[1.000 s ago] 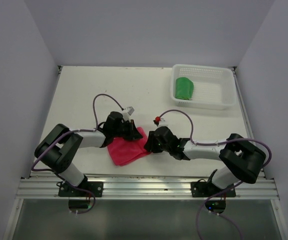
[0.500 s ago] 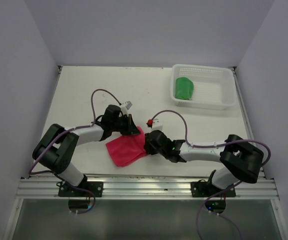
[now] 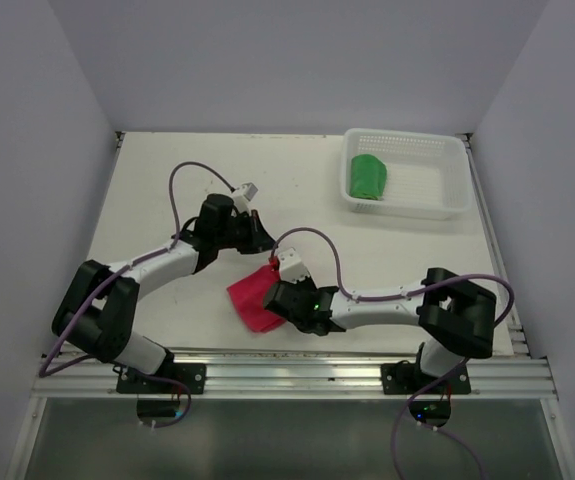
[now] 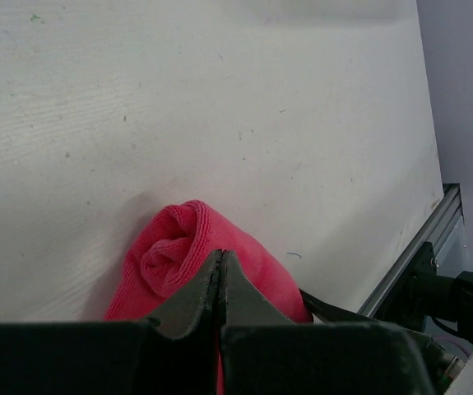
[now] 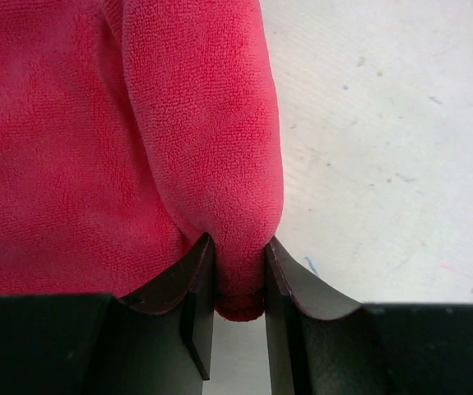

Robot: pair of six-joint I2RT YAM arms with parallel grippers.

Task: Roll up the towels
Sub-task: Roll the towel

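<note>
The pink-red towel (image 3: 252,303) lies near the table's front middle, part rolled, its spiral end showing in the left wrist view (image 4: 169,249). My right gripper (image 3: 277,298) is shut on the thick rolled edge of this towel (image 5: 137,140), which is pinched between the fingers (image 5: 197,276). My left gripper (image 3: 263,241) hovers just beyond the towel's far end, its jaws (image 4: 220,265) pressed together with nothing in them. The green towel (image 3: 369,177) sits rolled in the left part of the white mesh basket (image 3: 437,205).
The basket stands at the table's far right corner. The metal rail (image 3: 287,375) runs along the near edge, close to the towel. Purple cables (image 3: 189,175) loop above both arms. Side walls bound the table left and right.
The left gripper has drawn back from the pink-red towel toward the far side. The right gripper has turned nearly in place with the towel, which now looks narrower.
</note>
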